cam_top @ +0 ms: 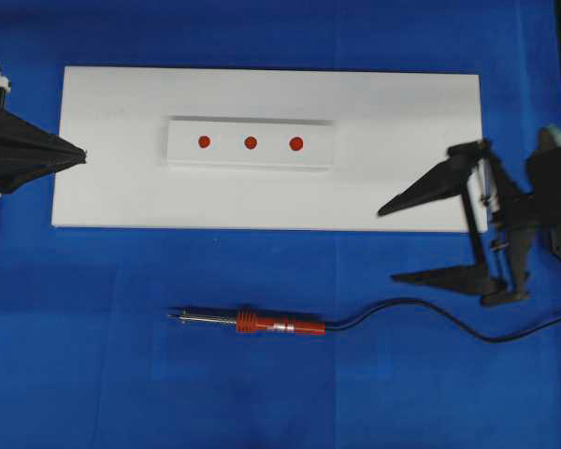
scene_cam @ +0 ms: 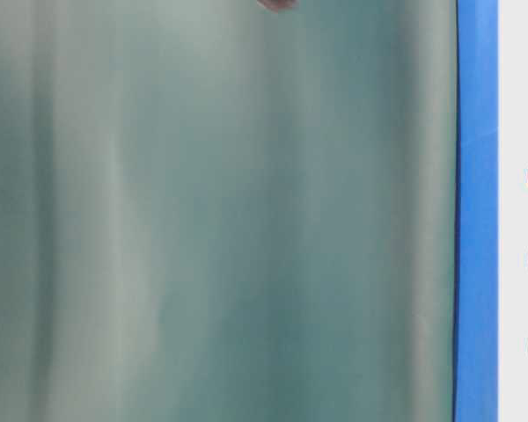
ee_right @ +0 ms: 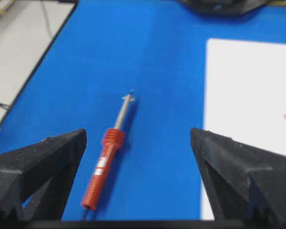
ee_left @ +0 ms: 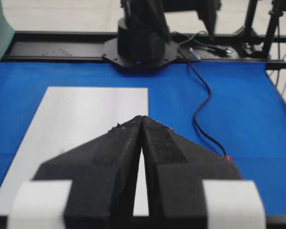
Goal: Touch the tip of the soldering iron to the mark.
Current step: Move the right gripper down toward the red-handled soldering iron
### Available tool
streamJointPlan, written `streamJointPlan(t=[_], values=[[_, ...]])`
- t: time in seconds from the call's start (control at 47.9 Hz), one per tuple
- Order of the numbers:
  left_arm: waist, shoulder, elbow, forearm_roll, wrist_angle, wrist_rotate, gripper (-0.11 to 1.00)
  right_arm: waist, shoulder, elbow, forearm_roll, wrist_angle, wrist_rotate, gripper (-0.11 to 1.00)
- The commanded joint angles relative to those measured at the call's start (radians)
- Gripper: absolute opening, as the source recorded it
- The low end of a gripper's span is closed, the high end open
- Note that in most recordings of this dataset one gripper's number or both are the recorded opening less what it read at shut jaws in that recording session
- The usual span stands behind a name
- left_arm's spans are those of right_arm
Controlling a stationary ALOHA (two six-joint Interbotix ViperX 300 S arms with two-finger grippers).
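Your right gripper point(cam_top: 386, 243) stands with its jaws spread wide and nothing between them, well to the right of the soldering iron point(cam_top: 262, 325); your left gripper point(cam_top: 82, 155) is pressed together at the left edge of the white board point(cam_top: 112, 187). Nothing lies between the iron and the board but bare blue mat point(cam_top: 93, 374). The iron lies flat on the mat below the board, red-orange handle to the right, silver shaft ending in the tip point(cam_top: 171, 315) at left, black cord point(cam_top: 421, 309) trailing right. Three red marks point(cam_top: 251, 143) sit in a row on a raised white strip point(cam_top: 182, 154) on the board.
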Motion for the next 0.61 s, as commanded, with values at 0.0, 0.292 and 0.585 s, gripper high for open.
streamJointPlan(t=[0.0,0.292,0.585], values=[[0.0,0.003,-0.008,0.0,-0.006,0.002,0.0,0.015,0.081,-0.058,0.02,-0.026,0.006,0.86],[0.002,0.003,-0.002,0.0,-0.006,0.002,0.0,0.052,0.37,-0.233,0.087,-0.011,0.006,0.86],[0.002,-0.005,0.006,0.002,-0.005,-0.002,0.0,0.095,0.555,-0.348,0.184,-0.003,0.006,0.86]])
